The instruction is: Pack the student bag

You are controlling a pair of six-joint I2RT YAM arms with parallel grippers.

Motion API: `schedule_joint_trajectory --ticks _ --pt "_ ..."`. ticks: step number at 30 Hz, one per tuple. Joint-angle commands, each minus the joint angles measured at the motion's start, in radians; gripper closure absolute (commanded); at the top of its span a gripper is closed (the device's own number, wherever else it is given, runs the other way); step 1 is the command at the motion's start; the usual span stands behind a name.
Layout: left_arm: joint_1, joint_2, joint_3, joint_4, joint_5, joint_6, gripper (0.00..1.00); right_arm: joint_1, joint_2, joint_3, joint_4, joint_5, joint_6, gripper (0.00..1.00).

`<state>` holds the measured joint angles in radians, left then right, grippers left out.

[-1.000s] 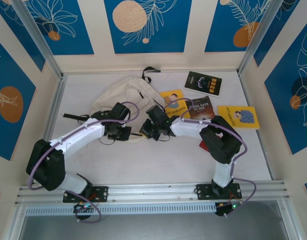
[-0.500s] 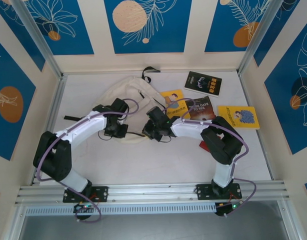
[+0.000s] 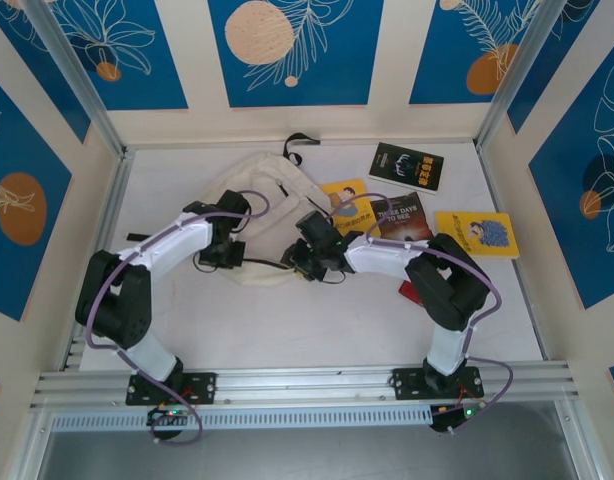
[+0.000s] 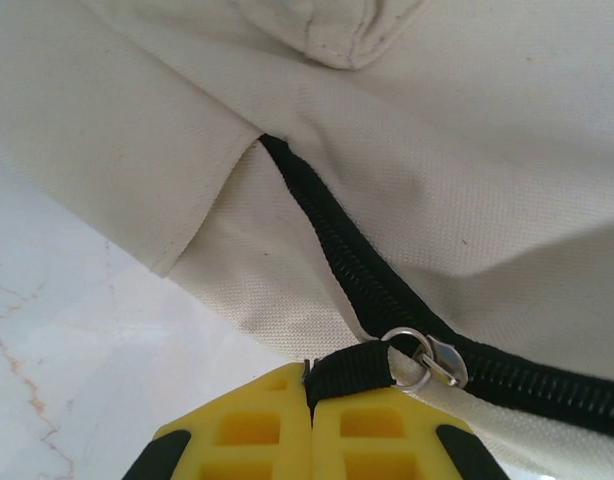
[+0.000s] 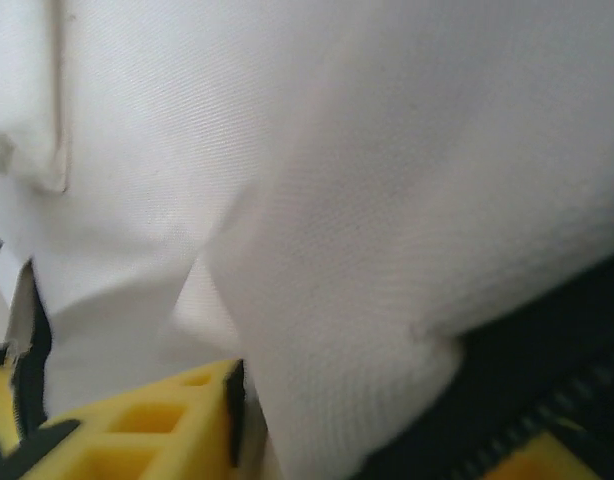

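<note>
Two hands at student bag [image 3: 249,185] near edge: left hand [image 4: 309,388] clenches zipper pull [image 4: 353,368], right hand [image 3: 299,264] is open around canvas [image 5: 337,200].

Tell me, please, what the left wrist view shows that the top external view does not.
Left wrist: the left gripper shut on the black pull tab, with its metal ring, on the zipper. Top external: several books right of the student bag, and the right gripper at its near edge. Shared: the cream bag and the left gripper.
</note>
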<state>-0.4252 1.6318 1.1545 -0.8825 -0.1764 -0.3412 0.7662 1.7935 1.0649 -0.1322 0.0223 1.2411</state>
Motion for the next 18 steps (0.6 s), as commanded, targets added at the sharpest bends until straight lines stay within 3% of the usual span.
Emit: schedule_joint_trajectory --ticks 1,4,14,15,17,18 --pt "0.048 -0.029 -0.006 -0.043 -0.093 -0.036 1.00 -0.003 -0.087 0.019 -0.060 -0.037 -0.066 0.41" --pt "0.088 -0.058 -0.027 -0.050 -0.101 -0.059 1.00 -0.010 -0.154 0.039 -0.137 -0.001 -0.124 0.34" --pt "0.238 -0.193 -0.099 -0.017 -0.138 -0.149 1.00 -0.159 -0.246 0.068 -0.394 0.143 -0.339 0.28" --pt "0.247 -0.209 -0.102 -0.014 -0.135 -0.153 0.94 -0.176 -0.232 0.082 -0.408 0.141 -0.366 0.28" --pt "0.252 -0.241 -0.105 -0.004 -0.127 -0.158 0.57 -0.209 -0.192 0.116 -0.431 0.130 -0.423 0.27" --pt "0.251 -0.256 -0.105 0.000 -0.115 -0.160 0.46 -0.221 -0.174 0.135 -0.441 0.125 -0.435 0.28"
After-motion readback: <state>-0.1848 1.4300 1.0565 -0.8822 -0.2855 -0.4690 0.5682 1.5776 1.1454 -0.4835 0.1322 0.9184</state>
